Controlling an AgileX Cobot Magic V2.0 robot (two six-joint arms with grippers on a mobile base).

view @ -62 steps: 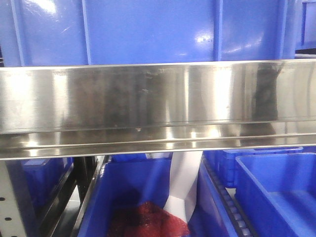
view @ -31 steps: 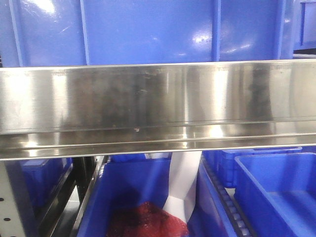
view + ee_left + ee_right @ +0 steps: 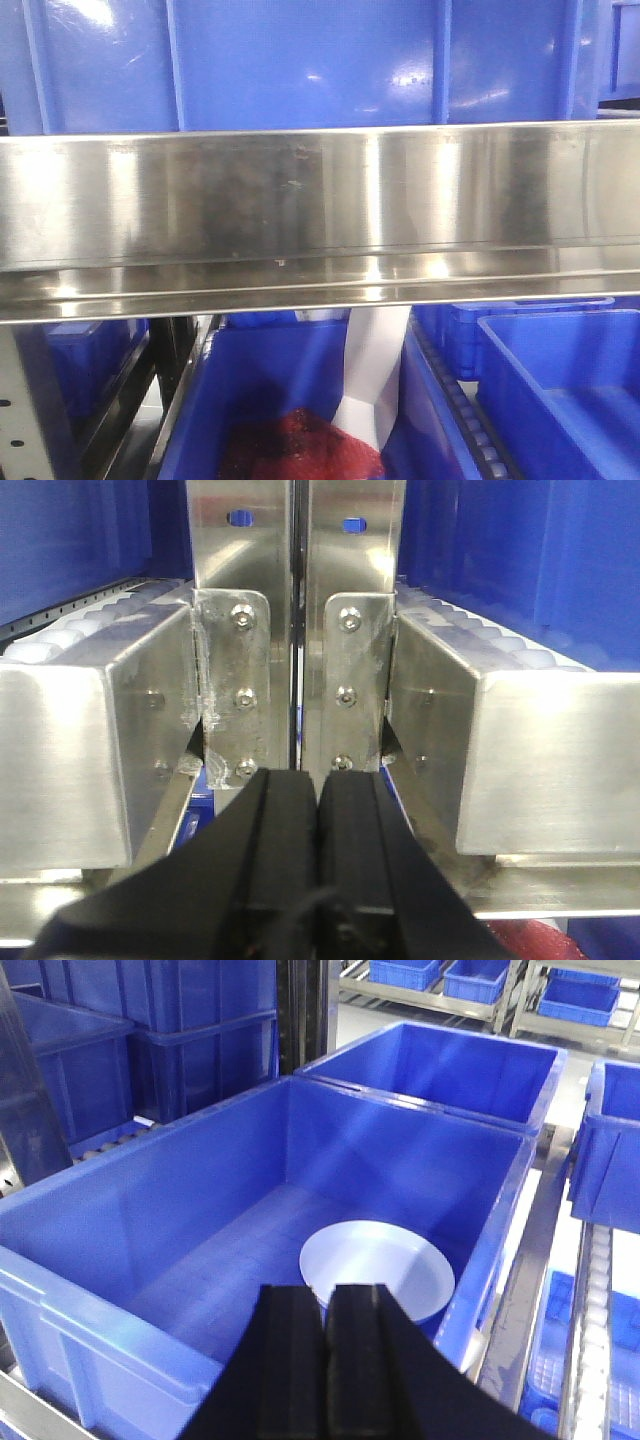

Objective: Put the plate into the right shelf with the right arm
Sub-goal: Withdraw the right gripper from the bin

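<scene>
Right tool (image 3: 327,1345) closed, empty, above plate (image 3: 378,1270).

Red mesh (image 3: 300,445) beside white sheet (image 3: 372,375)

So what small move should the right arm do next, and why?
Probably lift the right gripper straight up and back out of the bin. The plate already lies flat on the bin floor, and the jaws look closed and empty above it, so nothing seems left to release.
</scene>
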